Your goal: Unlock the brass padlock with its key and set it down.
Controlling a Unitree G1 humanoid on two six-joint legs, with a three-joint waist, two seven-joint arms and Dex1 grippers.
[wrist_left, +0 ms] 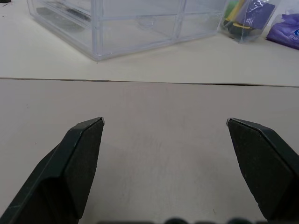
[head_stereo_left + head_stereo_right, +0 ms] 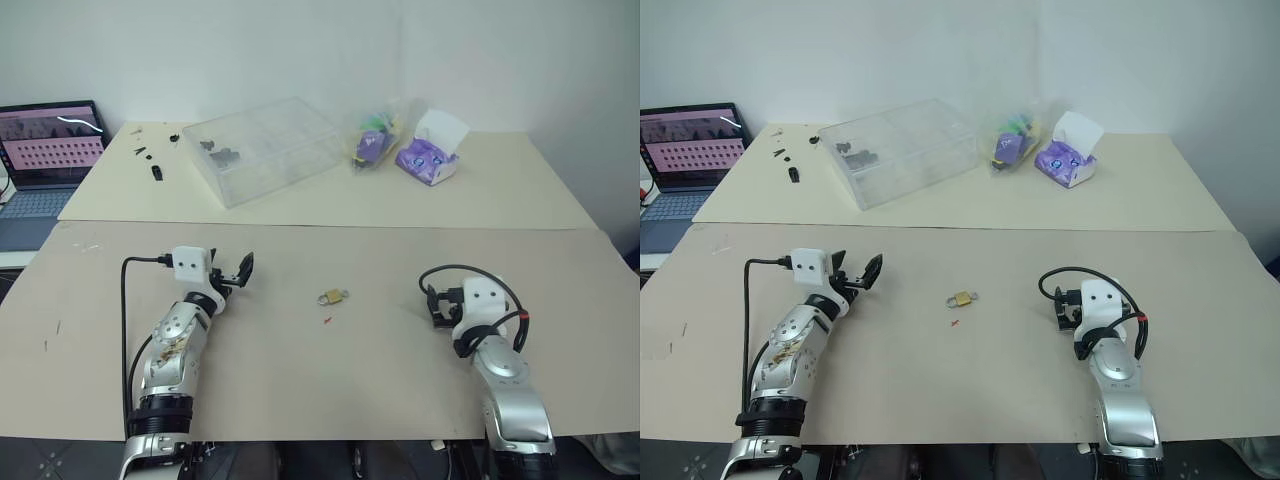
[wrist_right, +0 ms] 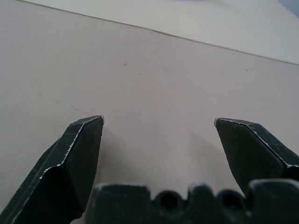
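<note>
Brass padlock (image 2: 333,296) (untouched) on table (image 2: 300,380)

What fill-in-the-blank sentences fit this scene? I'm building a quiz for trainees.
1. The padlock lies between the two ____.
2. Both the left hand and the right hand are ____.
3. The clear box sits on the ____ table.
4. Beside the padlock lies a tiny ____ speck.

Missing words: hands; open; far; red
</note>
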